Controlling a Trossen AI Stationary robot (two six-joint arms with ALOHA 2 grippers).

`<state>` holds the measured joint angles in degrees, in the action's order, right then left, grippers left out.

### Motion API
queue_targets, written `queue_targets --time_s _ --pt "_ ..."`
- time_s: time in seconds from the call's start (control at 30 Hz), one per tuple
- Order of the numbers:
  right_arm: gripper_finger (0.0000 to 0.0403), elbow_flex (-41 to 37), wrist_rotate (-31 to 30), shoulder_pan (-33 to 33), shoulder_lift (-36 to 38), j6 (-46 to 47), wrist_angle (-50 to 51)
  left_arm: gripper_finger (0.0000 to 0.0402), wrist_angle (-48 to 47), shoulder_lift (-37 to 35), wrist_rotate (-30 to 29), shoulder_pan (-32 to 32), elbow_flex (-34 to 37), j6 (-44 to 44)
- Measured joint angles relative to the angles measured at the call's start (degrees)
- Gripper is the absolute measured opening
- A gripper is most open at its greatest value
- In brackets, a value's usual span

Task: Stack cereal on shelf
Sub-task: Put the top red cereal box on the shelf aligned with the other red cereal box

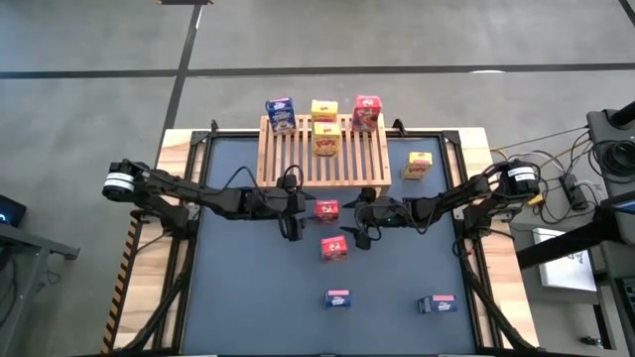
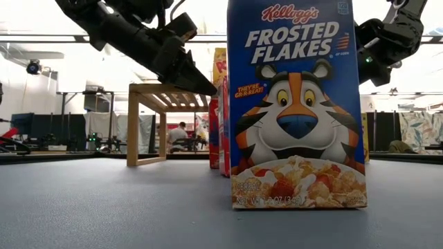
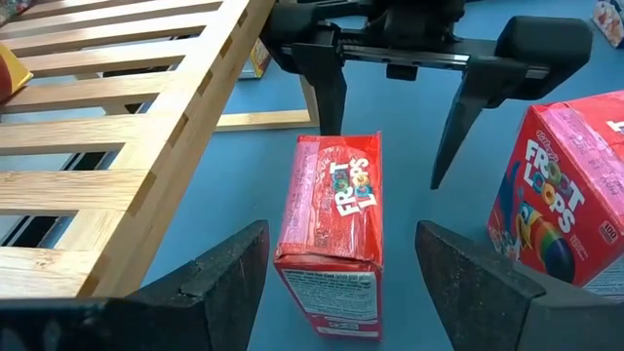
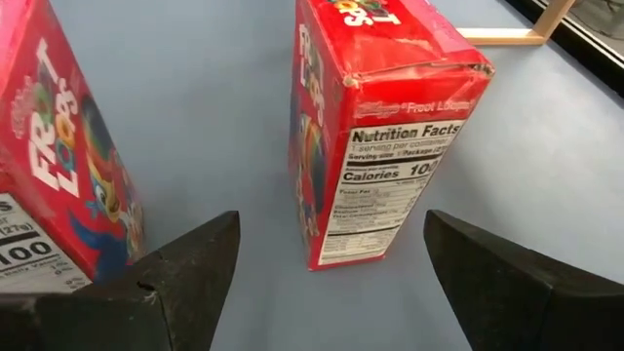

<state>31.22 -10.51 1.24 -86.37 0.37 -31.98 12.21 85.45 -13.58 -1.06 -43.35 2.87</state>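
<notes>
A red cereal box [image 1: 326,209] stands upright on the blue mat, in front of the wooden shelf [image 1: 322,154]. My left gripper [image 3: 341,229] is open with its fingers on either side of the box's near narrow end, not touching it. My right gripper [image 4: 331,219] is open too and faces the box's other narrow end [image 4: 390,185] from the table's right. A second red box [image 1: 334,248] stands just nearer. A blue [image 1: 280,112], two yellow [image 1: 324,124] and a red box [image 1: 366,112] stand on the shelf's slats.
A yellow box [image 1: 418,165] stands on the mat right of the shelf. Two blue boxes [image 1: 338,297] [image 1: 437,303] are near the front edge; one [image 2: 297,104] fills the low view. The shelf's front edge [image 3: 195,146] runs close beside my left gripper.
</notes>
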Motion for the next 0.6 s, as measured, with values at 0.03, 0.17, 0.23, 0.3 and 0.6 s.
queue_targets --time_s 0.03,0.17,0.23,0.3,0.6 --pt "0.0309 0.0 0.0 -0.2 0.0 0.2 0.1 0.0242 0.0 0.0 0.0 0.0 0.0 0.0" --pt "0.0296 0.0 0.0 -0.5 0.0 0.7 0.2 0.0242 0.2 0.0 0.0 0.0 0.1 0.0" --pt "0.0289 0.0 0.0 -0.5 0.0 0.8 0.3 0.0242 0.2 0.0 0.0 0.0 0.1 0.0" --pt "0.0281 0.0 0.2 -0.5 0.0 1.0 0.3 0.0242 0.2 0.0 0.0 0.0 0.1 0.0" --pt "0.0248 0.0 0.4 -0.5 0.0 2.4 0.7 0.0242 0.3 0.0 0.1 0.0 0.3 -0.3"
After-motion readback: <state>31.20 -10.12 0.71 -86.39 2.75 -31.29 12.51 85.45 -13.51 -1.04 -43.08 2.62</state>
